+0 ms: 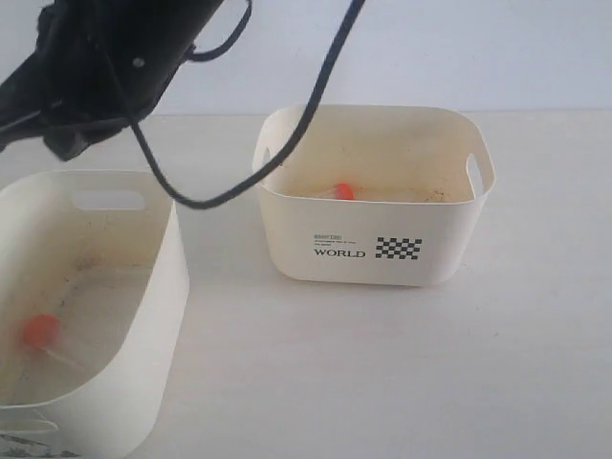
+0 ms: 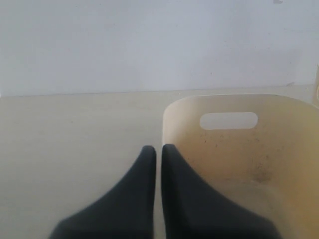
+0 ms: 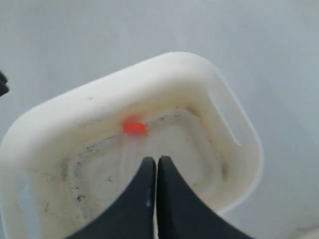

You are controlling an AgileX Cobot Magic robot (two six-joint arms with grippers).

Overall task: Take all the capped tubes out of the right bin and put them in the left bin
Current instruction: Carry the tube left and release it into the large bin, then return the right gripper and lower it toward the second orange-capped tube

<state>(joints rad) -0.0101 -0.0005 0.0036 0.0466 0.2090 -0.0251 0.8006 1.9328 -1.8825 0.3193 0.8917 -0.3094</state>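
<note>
The right bin (image 1: 296, 239), printed "WORLD" with a checkered patch, holds one capped tube (image 1: 342, 191) with an orange-red cap. From above, another orange-capped tube lies on the scuffed floor of the left bin, just beyond my right gripper (image 3: 156, 160), which is shut and empty over the bin. My left gripper (image 2: 155, 149) is shut and empty, beside the left bin's (image 2: 239, 149) handle wall. No blue-capped tube shows.
The black right arm (image 1: 96, 67) hangs high at the back left. Its cable (image 1: 316, 105) loops down in front of the right bin's left rim. The pale table (image 1: 430, 363) spreads between and in front of the bins.
</note>
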